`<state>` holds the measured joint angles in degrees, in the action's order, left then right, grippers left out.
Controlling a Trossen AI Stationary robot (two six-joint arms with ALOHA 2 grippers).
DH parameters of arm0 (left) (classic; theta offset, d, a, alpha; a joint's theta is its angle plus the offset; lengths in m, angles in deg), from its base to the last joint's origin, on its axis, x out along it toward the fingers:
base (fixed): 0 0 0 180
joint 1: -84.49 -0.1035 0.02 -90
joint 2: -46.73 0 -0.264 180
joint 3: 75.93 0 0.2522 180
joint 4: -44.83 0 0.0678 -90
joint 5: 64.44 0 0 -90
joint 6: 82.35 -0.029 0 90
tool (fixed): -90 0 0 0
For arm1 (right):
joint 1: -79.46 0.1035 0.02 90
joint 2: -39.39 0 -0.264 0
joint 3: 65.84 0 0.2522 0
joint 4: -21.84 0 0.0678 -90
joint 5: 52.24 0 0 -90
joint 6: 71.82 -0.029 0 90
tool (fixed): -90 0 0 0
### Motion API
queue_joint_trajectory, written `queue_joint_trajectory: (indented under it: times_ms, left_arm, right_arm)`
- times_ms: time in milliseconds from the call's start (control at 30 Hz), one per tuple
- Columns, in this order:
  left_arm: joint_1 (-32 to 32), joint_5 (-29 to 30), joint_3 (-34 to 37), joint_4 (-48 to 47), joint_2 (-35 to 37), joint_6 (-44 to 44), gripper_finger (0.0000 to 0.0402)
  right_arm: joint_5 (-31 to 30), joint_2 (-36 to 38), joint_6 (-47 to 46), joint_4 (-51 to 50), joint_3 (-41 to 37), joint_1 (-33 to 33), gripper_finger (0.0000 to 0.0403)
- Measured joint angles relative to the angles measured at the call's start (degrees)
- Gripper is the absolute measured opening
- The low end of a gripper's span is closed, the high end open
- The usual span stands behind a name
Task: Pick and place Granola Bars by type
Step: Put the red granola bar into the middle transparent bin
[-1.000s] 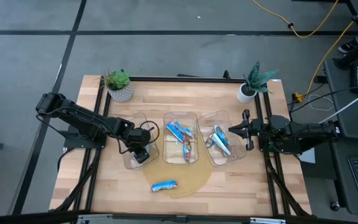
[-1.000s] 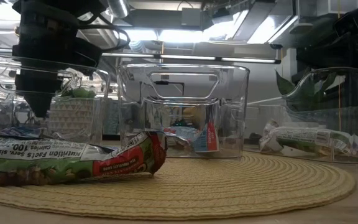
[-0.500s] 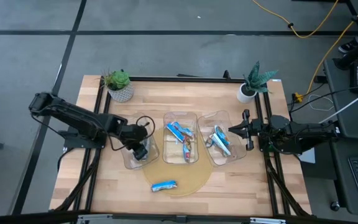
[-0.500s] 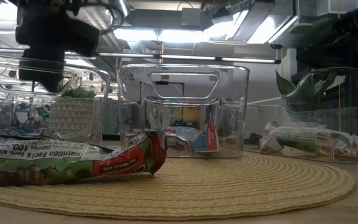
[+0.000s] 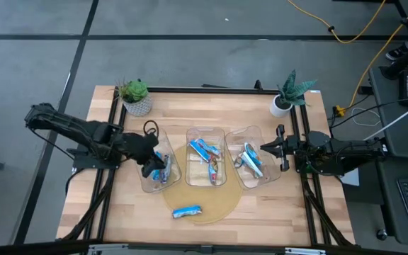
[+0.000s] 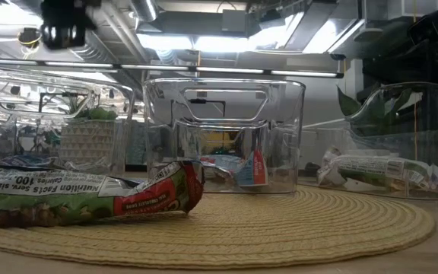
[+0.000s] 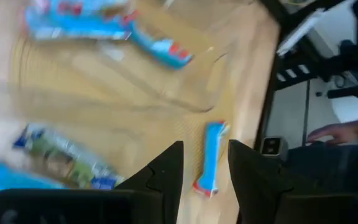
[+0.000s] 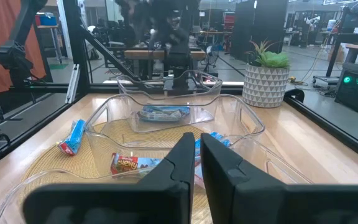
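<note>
Several shiny wrapped granola bars show. One blue bar [image 5: 187, 211] lies flat on the round woven mat. Blue bars and an orange-red one [image 5: 207, 157] lie in the middle clear bin, and blue-and-white ones [image 5: 250, 159] in the right bin. Two bars lie in the left bin. My left gripper [image 5: 151, 166] hangs open above the left bin, high in the low view [image 6: 65, 27]; the mat's blue bar [image 7: 211, 155] shows far below between its fingers. My right gripper [image 5: 263, 149] waits shut by the right bin's right side.
Three clear plastic bins [image 5: 205, 132] stand side by side across the table's middle, partly on the woven mat [image 5: 222, 205]. Two potted plants [image 5: 136, 95] [image 5: 289, 92] stand at the far corners. Bare wood lies near the front edge, on both sides of the mat.
My left gripper has risen out of the left bin. Two bars now show lying in the left bin where the gripper had been down.
</note>
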<state>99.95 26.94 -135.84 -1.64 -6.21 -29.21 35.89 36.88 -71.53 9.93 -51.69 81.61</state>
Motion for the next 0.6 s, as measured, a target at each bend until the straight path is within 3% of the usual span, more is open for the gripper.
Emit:
queue_joint_trajectory:
  times_ms: [233, 433, 600]
  left_arm:
    - [3.5, 5.5, -11.7, -4.1, -3.9, -8.0, 0.0117]
    - [5.2, 6.6, -24.4, -12.9, -11.9, -13.4, 0.0117]
    - [6.1, 6.6, -31.9, -14.9, -17.5, -18.1, 0.0117]
  right_arm:
    - [0.0, 0.0, 0.0, 0.0, 0.0, 0.0, 0.0031]
    - [0.0, 0.0, 0.0, 0.0, 0.0, 0.0, 0.0031]
    - [0.0, 0.0, 0.0, 0.0, 0.0, 0.0, 0.0031]
